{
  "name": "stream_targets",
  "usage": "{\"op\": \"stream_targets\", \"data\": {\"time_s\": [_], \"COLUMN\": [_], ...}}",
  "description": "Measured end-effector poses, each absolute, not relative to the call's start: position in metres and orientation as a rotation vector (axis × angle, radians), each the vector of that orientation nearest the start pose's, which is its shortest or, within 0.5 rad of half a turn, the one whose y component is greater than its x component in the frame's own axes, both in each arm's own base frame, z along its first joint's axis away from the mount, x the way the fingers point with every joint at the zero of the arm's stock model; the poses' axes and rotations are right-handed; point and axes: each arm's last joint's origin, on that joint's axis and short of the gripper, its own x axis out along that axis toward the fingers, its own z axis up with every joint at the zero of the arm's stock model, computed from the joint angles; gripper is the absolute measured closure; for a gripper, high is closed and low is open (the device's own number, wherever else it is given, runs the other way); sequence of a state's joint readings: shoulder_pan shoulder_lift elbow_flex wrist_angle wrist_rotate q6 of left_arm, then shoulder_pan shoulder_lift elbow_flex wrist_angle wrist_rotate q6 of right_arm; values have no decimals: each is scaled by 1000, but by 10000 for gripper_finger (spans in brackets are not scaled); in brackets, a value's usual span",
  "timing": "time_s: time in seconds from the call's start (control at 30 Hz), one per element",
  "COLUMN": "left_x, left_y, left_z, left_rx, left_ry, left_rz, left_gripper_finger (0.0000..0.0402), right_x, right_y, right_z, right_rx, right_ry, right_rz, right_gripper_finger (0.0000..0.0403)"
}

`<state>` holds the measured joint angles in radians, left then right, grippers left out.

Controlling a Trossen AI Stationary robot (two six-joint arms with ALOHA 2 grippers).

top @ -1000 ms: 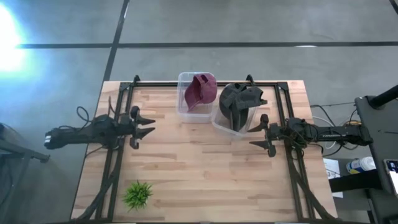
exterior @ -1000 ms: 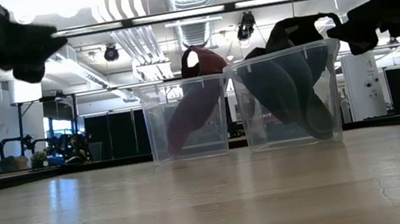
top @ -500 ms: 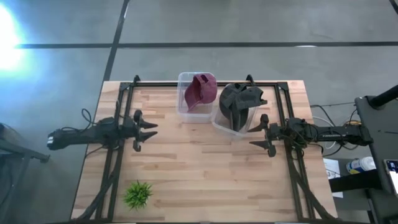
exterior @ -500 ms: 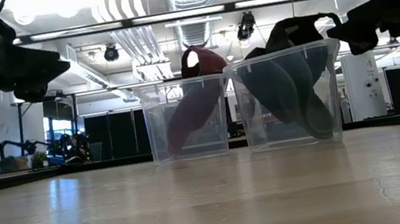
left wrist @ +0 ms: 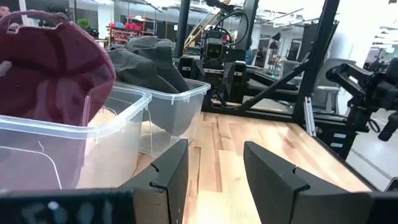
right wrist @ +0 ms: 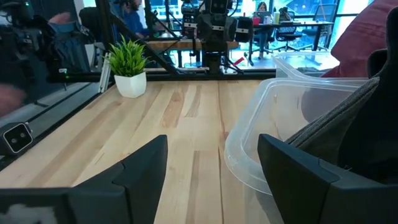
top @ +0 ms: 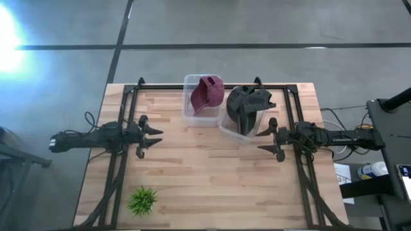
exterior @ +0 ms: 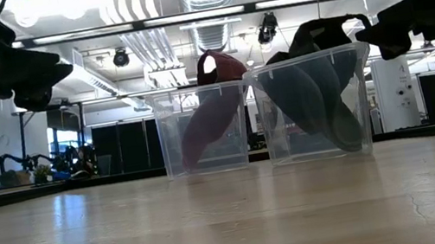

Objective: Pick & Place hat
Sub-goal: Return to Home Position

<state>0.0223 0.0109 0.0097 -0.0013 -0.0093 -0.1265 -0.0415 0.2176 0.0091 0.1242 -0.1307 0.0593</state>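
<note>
A maroon cap (top: 207,94) sticks up out of a clear plastic bin (top: 192,115) at the table's far middle, its crown above the rim (exterior: 217,65) (left wrist: 53,68). A dark grey cap (top: 248,102) sits in a second clear bin (top: 232,131) to its right (exterior: 316,80). My left gripper (top: 153,136) hovers open above the table's left part, pointing right toward the bins (left wrist: 214,168). My right gripper (top: 268,138) hovers open just right of the grey cap's bin, pointing left (right wrist: 211,168).
A small green potted plant (top: 142,200) stands near the table's near left corner (right wrist: 129,68). Black frame rails (top: 122,160) run along the left and right sides of the wooden table. Bare wood lies between the two grippers and toward the near edge.
My left gripper has moved a little down and slightly toward its near edge, staying open. The right arm and both caps have kept still.
</note>
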Motion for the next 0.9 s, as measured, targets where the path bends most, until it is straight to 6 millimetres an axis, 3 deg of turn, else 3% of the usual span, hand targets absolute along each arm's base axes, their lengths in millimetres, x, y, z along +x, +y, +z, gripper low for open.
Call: {"op": "stream_targets", "data": {"time_s": [0.9], "left_x": [99], "left_y": [3], "left_z": [164], "left_rx": [-135], "left_ry": [19], "left_rz": [34], "left_gripper_finger": [253], "right_x": [111], "right_y": [-1], "right_z": [160], "right_rx": [67], "right_ry": [86], "right_rz": [87], "right_gripper_finger": [149]}}
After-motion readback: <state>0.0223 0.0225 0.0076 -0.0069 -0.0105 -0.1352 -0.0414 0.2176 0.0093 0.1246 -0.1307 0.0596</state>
